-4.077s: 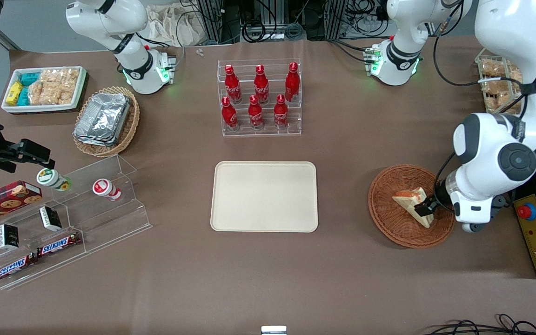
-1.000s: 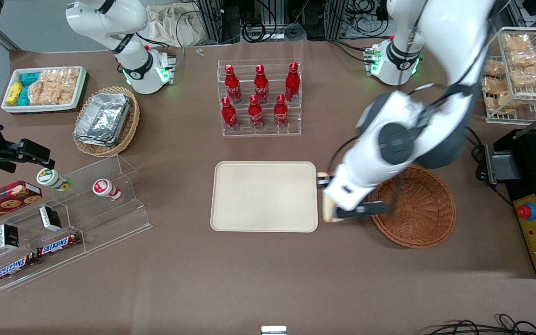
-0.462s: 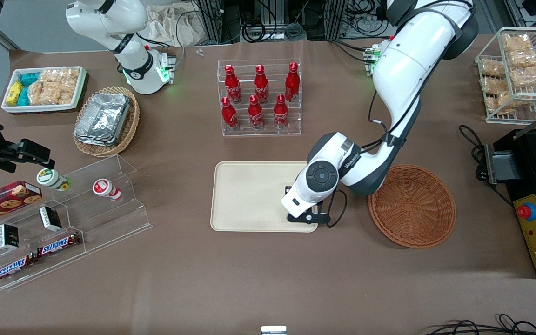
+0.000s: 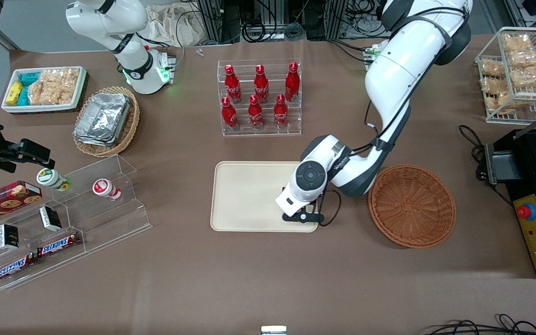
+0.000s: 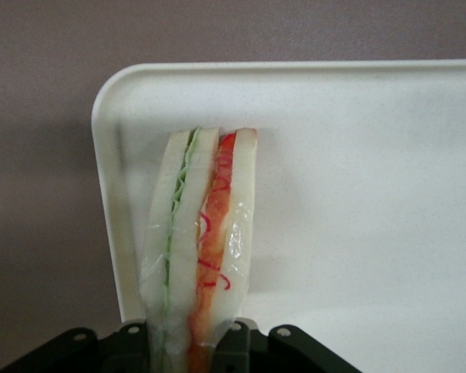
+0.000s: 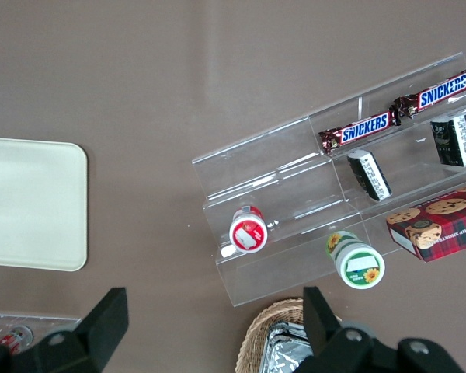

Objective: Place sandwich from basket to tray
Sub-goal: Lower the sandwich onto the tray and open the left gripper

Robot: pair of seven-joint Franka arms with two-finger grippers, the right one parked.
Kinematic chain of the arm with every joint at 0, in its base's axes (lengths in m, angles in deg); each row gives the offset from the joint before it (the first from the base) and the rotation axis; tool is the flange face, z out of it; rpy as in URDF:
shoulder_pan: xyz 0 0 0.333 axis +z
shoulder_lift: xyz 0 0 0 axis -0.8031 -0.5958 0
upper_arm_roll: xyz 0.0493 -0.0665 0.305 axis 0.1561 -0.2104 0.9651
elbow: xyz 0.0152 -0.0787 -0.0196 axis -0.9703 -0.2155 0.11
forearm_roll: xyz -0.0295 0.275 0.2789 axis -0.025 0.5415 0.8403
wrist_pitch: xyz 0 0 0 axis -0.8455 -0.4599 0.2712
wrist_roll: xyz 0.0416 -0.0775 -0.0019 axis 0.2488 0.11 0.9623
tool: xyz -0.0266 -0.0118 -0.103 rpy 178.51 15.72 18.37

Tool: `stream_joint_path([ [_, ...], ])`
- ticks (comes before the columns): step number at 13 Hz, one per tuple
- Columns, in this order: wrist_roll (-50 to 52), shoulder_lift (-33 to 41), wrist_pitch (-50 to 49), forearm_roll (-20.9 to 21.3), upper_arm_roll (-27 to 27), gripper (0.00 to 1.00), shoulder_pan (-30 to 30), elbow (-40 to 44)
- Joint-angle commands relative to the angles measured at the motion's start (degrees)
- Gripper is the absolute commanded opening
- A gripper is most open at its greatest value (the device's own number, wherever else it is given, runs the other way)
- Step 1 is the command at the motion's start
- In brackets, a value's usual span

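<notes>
I see the tray at mid-table. My gripper hangs over its end nearest the basket, fingers clamped narrow on the sandwich, which is held above the tray's corner. The basket lies beside the tray, toward the working arm's end.

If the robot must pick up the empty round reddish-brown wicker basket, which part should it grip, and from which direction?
Probably the raised woven rim of the round reddish-brown wicker basket, approached from above with one finger inside and one outside: the bowl is shallow and too wide to span. The gripper, shut on the triangular white-bread sandwich above the cream rectangular tray, is occupied.
</notes>
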Motion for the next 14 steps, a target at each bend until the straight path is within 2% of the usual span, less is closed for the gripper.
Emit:
stream_joint_path([
  [1,4.27,-1.34,0.65,4.3,0.49,1.0,-1.6,1.26],
  [4,4.1,-0.12,0.21,4.31,0.49,1.0,-1.16,1.52],
  [7,7.95,5.23,-0.49,2.99,0.4,1.0,2.07,1.88],
  [12,7.27,15.78,-9.88,2.38,0.14,1.0,7.79,1.79],
  [14,3.68,19.29,-14.19,0.98,0.4,1.0,8.67,1.88],
])
